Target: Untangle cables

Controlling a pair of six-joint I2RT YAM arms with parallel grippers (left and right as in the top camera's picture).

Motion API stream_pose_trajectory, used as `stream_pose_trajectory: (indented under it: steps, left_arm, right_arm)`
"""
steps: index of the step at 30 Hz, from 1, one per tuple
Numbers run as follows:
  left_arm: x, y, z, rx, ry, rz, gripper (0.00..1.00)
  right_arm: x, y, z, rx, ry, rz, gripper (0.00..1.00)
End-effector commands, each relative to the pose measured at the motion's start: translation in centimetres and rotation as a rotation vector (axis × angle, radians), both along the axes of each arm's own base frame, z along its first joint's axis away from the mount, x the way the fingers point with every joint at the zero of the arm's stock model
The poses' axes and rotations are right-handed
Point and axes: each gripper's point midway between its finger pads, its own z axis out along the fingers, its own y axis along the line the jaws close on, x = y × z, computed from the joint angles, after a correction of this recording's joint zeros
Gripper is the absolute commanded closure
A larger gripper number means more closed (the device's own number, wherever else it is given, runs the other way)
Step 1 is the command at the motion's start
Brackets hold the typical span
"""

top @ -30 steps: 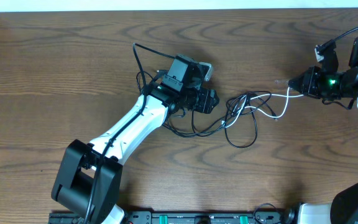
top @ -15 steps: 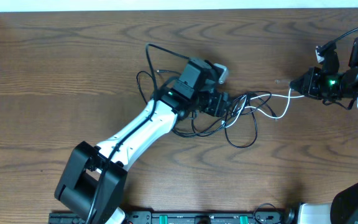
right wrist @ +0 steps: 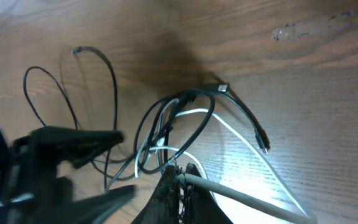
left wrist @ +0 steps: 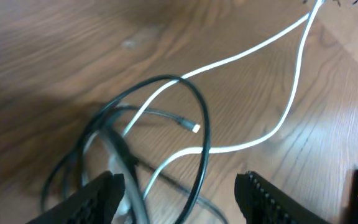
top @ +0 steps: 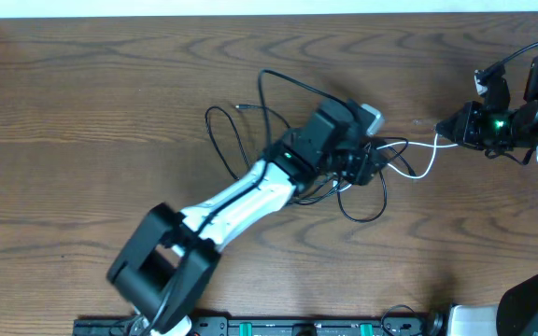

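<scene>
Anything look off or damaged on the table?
Nothing broken or spilled. The only mess is the job itself: black cables and white cable looped together mid-table. The right gripper is shut on the white cable, the left gripper open over the tangle.

The left arm [top: 250, 191] has swung to the right across the table [top: 82, 112]. This has carried the left gripper [top: 367, 161] from the middle of the table to just above the tangle of cables [top: 362, 187]. The thin black loop [top: 220, 131] trailing behind the arm has slid right with it and spread wider.
</scene>
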Motion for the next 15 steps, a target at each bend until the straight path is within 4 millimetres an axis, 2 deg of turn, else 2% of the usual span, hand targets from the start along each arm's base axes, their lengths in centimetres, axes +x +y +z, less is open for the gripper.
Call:
stream_pose_trajectory:
  steps: [1, 5, 10, 15]
  left_arm:
    - [-0.1, -1.4, -0.4, -0.024, -0.007, -0.02, 0.37]
    - [-0.1, -2.5, -1.6, -0.03, -0.019, -0.031, 0.38]
    - [-0.5, -3.1, -3.3, -0.014, -0.003, -0.043, 0.46]
    - [0.0, -2.9, -3.6, 0.001, -0.017, -0.017, 0.53]
  right_arm:
    - [0.0, 0.1, 0.0, -0.004, -0.008, 0.017, 0.99]
    - [0.0, 0.1, 0.0, -0.005, -0.008, 0.017, 0.99]
    - [0.0, 0.1, 0.0, -0.004, -0.008, 0.018, 0.99]
    - [0.1, 0.1, 0.0, -0.005, -0.009, 0.019, 0.99]
